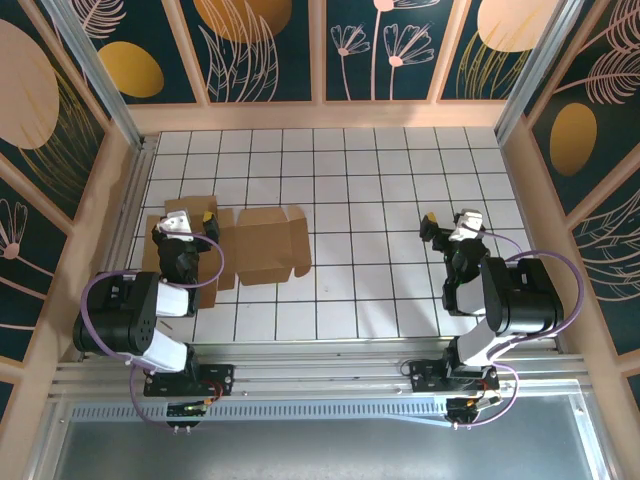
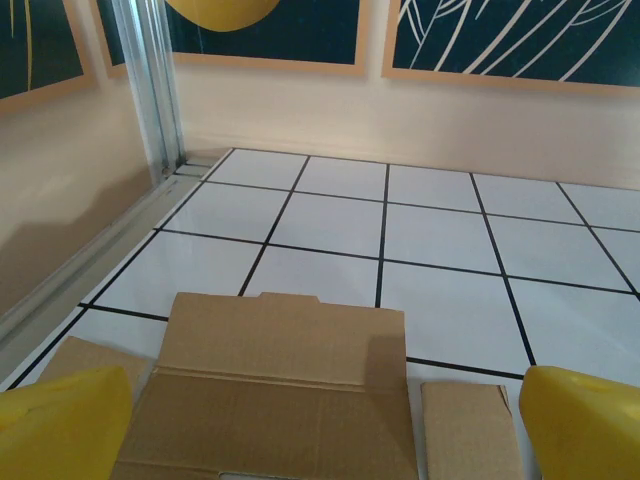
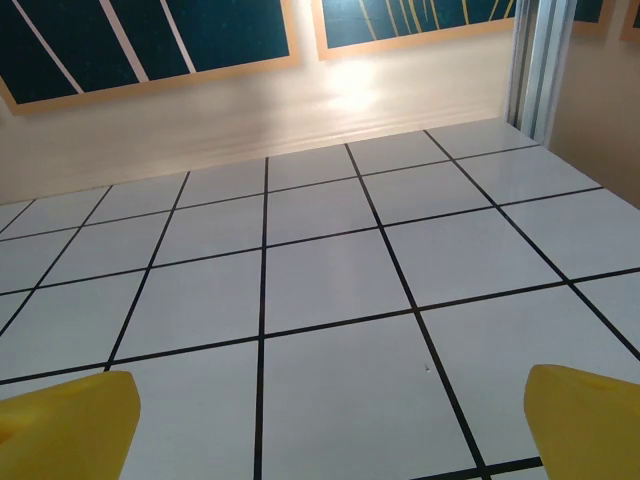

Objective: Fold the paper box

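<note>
White-tiled table (image 1: 400,180) is ringed by leaf-patterned panels (image 1: 260,50). At left, the box (image 1: 265,245) is laid flat and unfolded, seemingly so its flaps can be reached. The left gripper (image 1: 188,218) is held over its left part, fingers (image 2: 60,420) apart. At right, the right gripper (image 1: 450,222) is held over bare tiles, fingers (image 3: 60,420) apart, well away from the box.

You had black arms (image 1: 125,315) with white link covers; purple cables (image 1: 84,298) looped off each; fingertips (image 2: 580,425) were yellow.

Your paper box (image 1: 262,245) is plain brown; the table (image 1: 380,180) is white, gridded with black lines. The left claw (image 1: 188,216) and right claw (image 1: 450,219) have yellow fingertips (image 2: 585,425); the walls (image 1: 270,50) are dark teal with peach leaf drawings.
</note>
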`<state>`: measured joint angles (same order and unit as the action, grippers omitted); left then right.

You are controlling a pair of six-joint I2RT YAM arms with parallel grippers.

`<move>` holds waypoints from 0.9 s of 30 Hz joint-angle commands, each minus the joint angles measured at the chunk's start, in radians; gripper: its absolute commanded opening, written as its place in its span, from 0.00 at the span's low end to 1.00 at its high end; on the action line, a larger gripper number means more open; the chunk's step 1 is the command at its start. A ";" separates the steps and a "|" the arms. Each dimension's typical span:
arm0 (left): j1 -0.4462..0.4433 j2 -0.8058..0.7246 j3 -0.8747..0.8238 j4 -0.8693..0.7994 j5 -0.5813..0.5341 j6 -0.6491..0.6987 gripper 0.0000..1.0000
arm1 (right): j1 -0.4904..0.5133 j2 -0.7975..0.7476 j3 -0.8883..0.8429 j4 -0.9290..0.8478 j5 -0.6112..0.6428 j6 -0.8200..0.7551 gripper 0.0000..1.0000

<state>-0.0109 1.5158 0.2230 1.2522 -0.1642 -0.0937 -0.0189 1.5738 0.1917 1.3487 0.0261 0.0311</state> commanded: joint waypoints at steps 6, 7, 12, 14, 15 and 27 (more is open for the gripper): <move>0.010 0.001 0.013 0.016 0.015 0.003 0.99 | -0.004 -0.005 0.014 0.014 0.008 -0.013 0.99; 0.011 0.001 0.013 0.017 0.016 0.003 0.99 | -0.003 -0.004 0.013 0.015 0.008 -0.013 0.99; 0.011 0.001 0.013 0.016 0.015 0.003 0.99 | -0.003 -0.003 0.013 0.016 0.008 -0.013 0.99; 0.010 0.001 0.012 0.018 0.015 0.003 0.99 | -0.005 -0.004 0.014 0.017 0.006 -0.012 0.99; 0.010 0.001 0.012 0.019 0.015 0.001 0.99 | -0.005 -0.003 0.014 0.017 0.006 -0.013 0.99; 0.010 -0.036 -0.014 0.038 -0.026 -0.016 0.99 | 0.039 -0.147 -0.110 0.139 0.095 -0.043 0.99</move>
<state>-0.0109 1.5116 0.2214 1.2522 -0.1684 -0.0948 -0.0120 1.5433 0.1215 1.4158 0.0422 0.0269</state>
